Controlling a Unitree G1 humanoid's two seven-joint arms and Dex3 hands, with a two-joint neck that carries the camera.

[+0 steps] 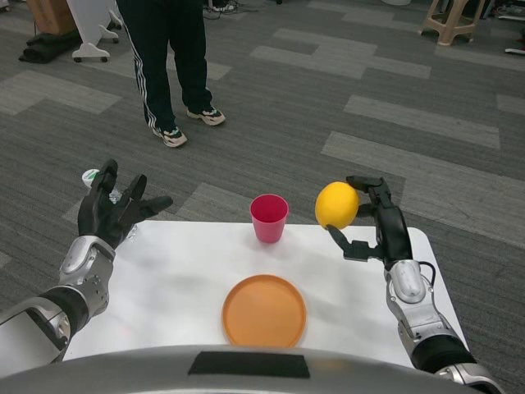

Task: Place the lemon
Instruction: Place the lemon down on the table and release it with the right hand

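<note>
Right hand [371, 220] grips the lemon [337, 205] above the bench [172, 279] far edge, beside the cup [269, 217]; left hand [115, 212] spread, holding nothing, at the left corner.

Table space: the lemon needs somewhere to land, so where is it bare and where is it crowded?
The orange plate is bare. So is the white table between the plate and the left hand, and the strip between the plate and the right hand holding the lemon. Tightest is the gap between the pink cup and the plate.
</note>
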